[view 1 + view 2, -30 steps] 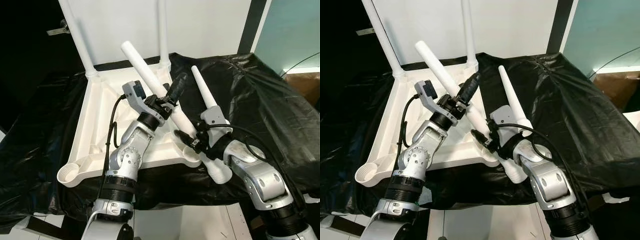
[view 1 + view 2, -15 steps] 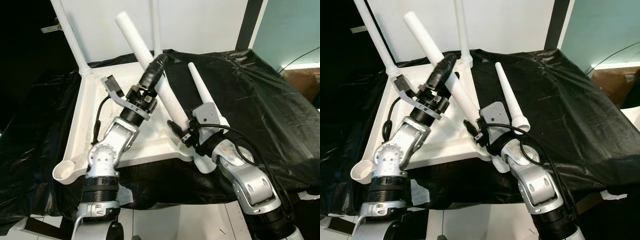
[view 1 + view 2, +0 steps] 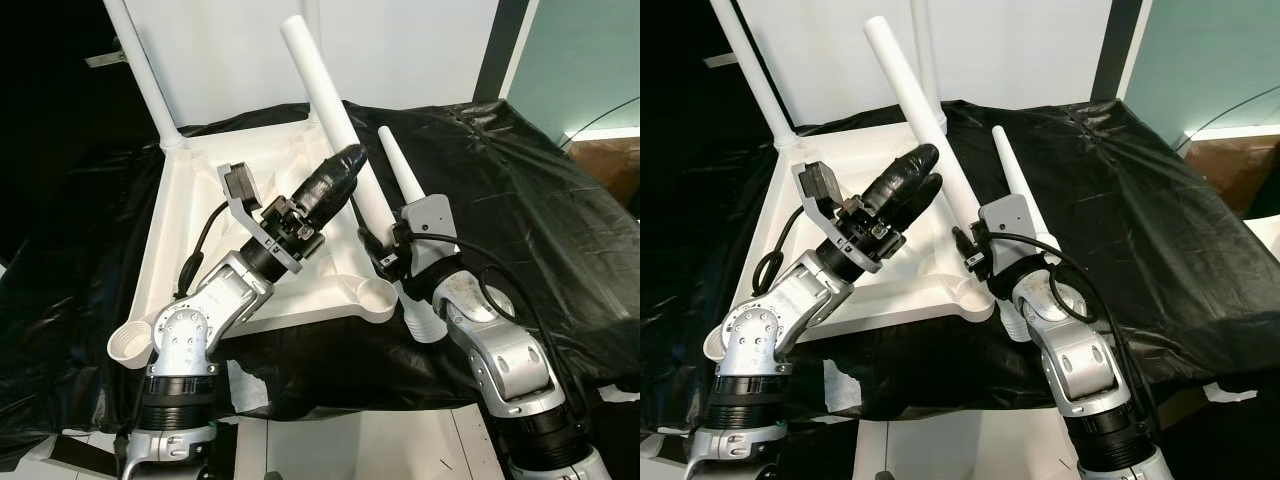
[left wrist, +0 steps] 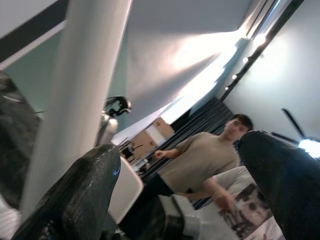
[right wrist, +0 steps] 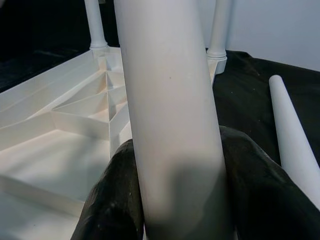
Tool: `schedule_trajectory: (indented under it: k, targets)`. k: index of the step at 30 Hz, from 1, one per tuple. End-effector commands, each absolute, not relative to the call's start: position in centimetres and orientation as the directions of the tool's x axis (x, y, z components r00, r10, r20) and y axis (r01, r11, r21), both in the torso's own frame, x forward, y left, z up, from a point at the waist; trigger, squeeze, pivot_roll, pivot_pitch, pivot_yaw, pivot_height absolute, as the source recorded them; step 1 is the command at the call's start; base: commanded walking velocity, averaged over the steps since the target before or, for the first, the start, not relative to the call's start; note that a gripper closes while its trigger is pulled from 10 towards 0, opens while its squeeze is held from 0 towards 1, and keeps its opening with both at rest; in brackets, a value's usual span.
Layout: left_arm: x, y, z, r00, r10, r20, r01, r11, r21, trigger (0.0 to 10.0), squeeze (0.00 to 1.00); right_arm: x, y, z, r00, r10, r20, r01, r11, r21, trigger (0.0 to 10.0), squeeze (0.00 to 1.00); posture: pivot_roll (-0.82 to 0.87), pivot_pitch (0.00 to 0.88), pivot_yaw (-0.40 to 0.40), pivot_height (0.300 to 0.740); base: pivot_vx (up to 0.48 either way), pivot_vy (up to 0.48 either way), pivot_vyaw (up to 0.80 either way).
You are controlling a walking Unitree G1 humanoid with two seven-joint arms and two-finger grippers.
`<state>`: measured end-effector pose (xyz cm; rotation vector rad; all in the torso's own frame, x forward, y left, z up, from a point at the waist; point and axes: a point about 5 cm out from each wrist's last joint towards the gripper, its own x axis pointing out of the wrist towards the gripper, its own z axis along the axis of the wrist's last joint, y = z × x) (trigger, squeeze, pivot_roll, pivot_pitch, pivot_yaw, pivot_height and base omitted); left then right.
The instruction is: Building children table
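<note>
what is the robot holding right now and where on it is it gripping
The right gripper clamps a white table leg on its lower shaft, near the tabletop's corner socket. The left gripper is open beside that leg, holding nothing.

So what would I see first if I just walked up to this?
First, the long white plastic table leg slanting up in the middle, clamped low down by the right hand. Under it, the upside-down white plastic tabletop lies on black sheeting, with the left hand open beside the leg.
</note>
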<state>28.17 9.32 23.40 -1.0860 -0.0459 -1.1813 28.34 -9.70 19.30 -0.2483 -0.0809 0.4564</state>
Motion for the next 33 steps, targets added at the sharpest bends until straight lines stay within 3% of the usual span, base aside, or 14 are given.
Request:
schedule_trajectory:
  k: [1, 4, 5, 6, 7, 8, 17, 22, 24, 25, 26, 27, 31, 33]
  targets:
    - [26.0, 10.5, 24.2, 0.023, -0.649, 0.761, 0.885, -0.341, -0.317, 10.0, 0.00, 28.2, -9.7, 19.1, 0.899, 0.437, -0.009, -0.427, 0.873, -0.238, 0.0, 0.00, -0.16, 0.014, 0.080, 0.740, 0.000, 0.000, 0.00]
    - [26.0, 10.6, 23.4, 0.022, -0.695, 0.719, 0.889, -0.316, -0.333, 10.0, 0.00, 28.2, -9.5, 19.8, 0.898, 0.441, 0.008, -0.426, 0.872, -0.239, 0.0, 0.00, -0.16, 0.013, 0.081, 0.740, 0.000, 0.000, 0.00]
    - [25.8, 10.4, 22.2, 0.015, -0.751, 0.660, 0.891, -0.290, -0.349, 10.0, 0.00, 28.1, -9.4, 20.5, 0.895, 0.445, 0.026, -0.426, 0.871, -0.243, 4.6, 0.00, -0.16, 0.013, 0.081, 0.740, 0.000, 0.000, 0.00]
    - [25.5, 10.2, 21.3, 0.004, -0.795, 0.607, 0.891, -0.272, -0.362, 10.0, 0.00, 28.1, -9.4, 21.1, 0.893, 0.448, 0.040, -0.425, 0.871, -0.246, 8.0, 0.00, -0.16, 0.014, 0.079, 0.740, 0.000, 0.000, 0.00]
    - [25.5, 10.2, 21.3, 0.004, -0.795, 0.607, 0.891, -0.272, -0.362, 10.0, 0.00, 28.1, -9.4, 21.1, 0.893, 0.448, 0.040, -0.425, 0.871, -0.246, 8.0, 0.00, -0.16, 0.014, 0.079, 0.740, 0.000, 0.000, 0.00]
    - [25.3, 10.0, 20.3, -0.010, -0.834, 0.552, 0.892, -0.257, -0.372, 10.0, 0.00, 28.0, -9.3, 21.6, 0.892, 0.448, 0.054, -0.423, 0.872, -0.247, 10.0, 0.00, -0.16, 0.014, 0.079, 0.740, 0.000, 0.000, 0.00]
    - [24.5, 9.5, 17.8, -0.035, -0.910, 0.413, 0.893, -0.214, -0.396, 10.0, 0.00, 28.0, -9.5, 22.6, 0.895, 0.439, 0.081, -0.407, 0.877, -0.255, 10.0, 0.00, -0.17, 0.020, 0.071, 0.740, 0.000, 0.000, 0.00]
    - [27.9, 10.8, 20.5, 0.180, -0.782, 0.597, 0.915, -0.089, -0.393, 10.0, 0.00, 27.8, -9.8, 23.1, 0.896, 0.430, 0.107, -0.390, 0.880, -0.273, 10.0, 0.00, -0.17, 0.021, 0.066, 0.740, 0.000, 0.000, 0.00]
    - [28.4, 11.2, 21.0, 0.205, -0.756, 0.622, 0.918, -0.073, -0.390, 10.0, 0.00, 27.8, -9.9, 23.0, 0.898, 0.427, 0.104, -0.386, 0.881, -0.274, 10.0, 0.00, -0.17, 0.021, 0.066, 0.740, 0.000, 0.000, 0.00]
    - [29.0, 11.9, 21.8, 0.227, -0.716, 0.660, 0.920, -0.063, -0.386, 10.0, 0.26, 27.8, -10.2, 22.9, 0.902, 0.420, 0.097, -0.381, 0.882, -0.277, 10.0, 0.00, -0.18, 0.022, 0.065, 0.740, 0.000, 0.000, 0.00]
    - [29.0, 11.9, 21.8, 0.227, -0.716, 0.660, 0.920, -0.063, -0.386, 10.0, 0.26, 27.8, -10.2, 22.9, 0.902, 0.420, 0.097, -0.381, 0.882, -0.277, 10.0, 0.00, -0.18, 0.022, 0.065, 0.740, 0.000, 0.000, 0.00]
    - [29.7, 12.6, 22.6, 0.253, -0.673, 0.695, 0.923, -0.047, -0.381, 10.0, 1.00, 27.8, -10.4, 22.8, 0.906, 0.415, 0.087, -0.378, 0.882, -0.281, 10.0, 0.00, -0.18, 0.021, 0.063, 0.740, 0.000, 0.000, 0.00]
    - [30.5, 13.4, 23.7, 0.276, -0.622, 0.733, 0.927, -0.027, -0.373, 10.0, 1.00, 27.8, -10.6, 22.7, 0.909, 0.412, 0.072, -0.376, 0.881, -0.285, 10.0, 0.00, -0.18, 0.020, 0.062, 0.740, 0.000, 0.000, 0.00]
    - [30.4, 13.5, 24.7, 0.238, -0.612, 0.755, 0.944, -0.037, -0.328, 10.0, 1.00, 27.8, -10.7, 22.3, 0.911, 0.409, 0.051, -0.379, 0.880, -0.287, 10.0, 0.00, -0.18, 0.018, 0.060, 0.740, 0.000, 0.000, 0.00]
